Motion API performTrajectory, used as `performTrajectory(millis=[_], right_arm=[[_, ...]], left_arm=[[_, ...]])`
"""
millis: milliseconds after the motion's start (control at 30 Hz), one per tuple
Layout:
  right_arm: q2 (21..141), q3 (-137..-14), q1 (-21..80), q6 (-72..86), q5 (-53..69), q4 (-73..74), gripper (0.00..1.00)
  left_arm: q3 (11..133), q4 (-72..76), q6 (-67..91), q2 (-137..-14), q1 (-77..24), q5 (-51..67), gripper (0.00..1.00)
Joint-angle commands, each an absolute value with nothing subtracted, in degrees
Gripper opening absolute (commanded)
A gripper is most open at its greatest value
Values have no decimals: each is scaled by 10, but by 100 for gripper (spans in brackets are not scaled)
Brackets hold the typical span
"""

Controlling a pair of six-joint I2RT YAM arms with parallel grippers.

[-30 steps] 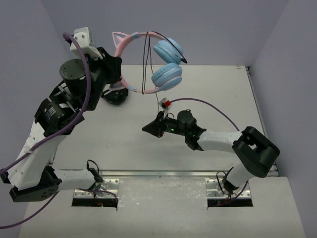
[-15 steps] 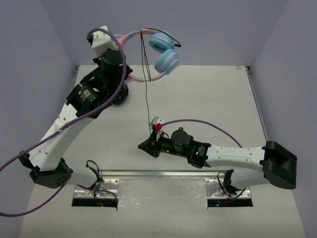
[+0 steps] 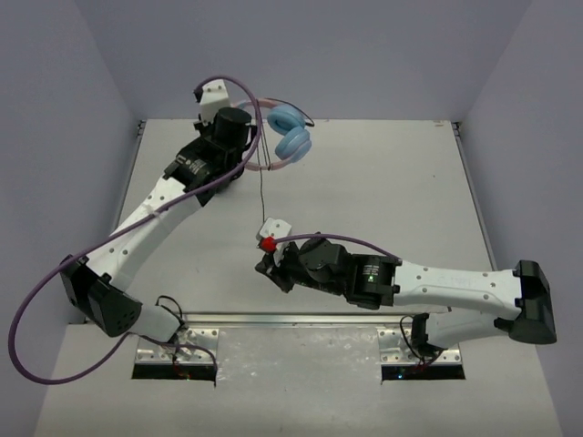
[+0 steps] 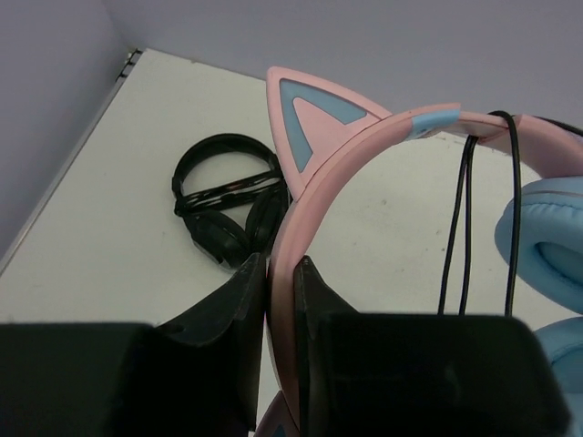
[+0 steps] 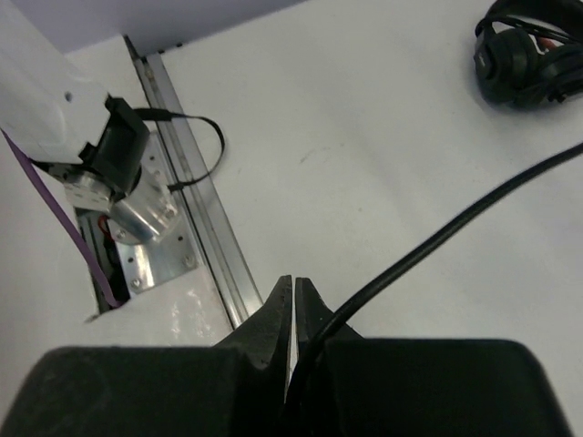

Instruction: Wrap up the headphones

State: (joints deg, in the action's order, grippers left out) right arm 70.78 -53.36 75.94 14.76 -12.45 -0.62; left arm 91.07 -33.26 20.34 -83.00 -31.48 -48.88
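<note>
The headphones (image 3: 291, 132) have light-blue ear cups and a pink cat-ear headband (image 4: 314, 177). My left gripper (image 4: 281, 266) is shut on the headband and holds them at the table's far side. The thin black cable (image 3: 261, 196) is looped over the headband (image 4: 474, 218) and runs down to my right gripper (image 3: 264, 266). My right gripper (image 5: 293, 284) is shut on the cable (image 5: 437, 241) well over the table's front middle. The cable runs taut between the two.
All-black headphones (image 4: 228, 196) lie on the table at the far left, under my left arm, also in the right wrist view (image 5: 528, 55). The metal rail (image 3: 301, 320) runs along the table's near edge, with a mount bracket (image 5: 137, 209) by it.
My left arm has swung the headphones lower and toward the far middle. My right gripper has moved left and nearer with the cable, drawing it out longer.
</note>
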Motion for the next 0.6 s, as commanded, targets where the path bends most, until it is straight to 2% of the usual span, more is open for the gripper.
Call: performTrajectory(millis=[0, 167, 267, 433, 567], right_arm=[[720, -612, 766, 64, -148, 124, 1], [719, -685, 751, 4, -190, 205, 1], [715, -707, 691, -39, -182, 243, 1], [724, -728, 606, -65, -154, 272, 1], [737, -748, 551, -105, -183, 283, 1]], left_arm=[[794, -127, 188, -733, -309, -455, 0], [532, 130, 131, -626, -309, -312, 0], [456, 248, 106, -605, -309, -183, 0], [477, 213, 74, -648, -329, -37, 0], [479, 197, 31, -664, -336, -3, 0]])
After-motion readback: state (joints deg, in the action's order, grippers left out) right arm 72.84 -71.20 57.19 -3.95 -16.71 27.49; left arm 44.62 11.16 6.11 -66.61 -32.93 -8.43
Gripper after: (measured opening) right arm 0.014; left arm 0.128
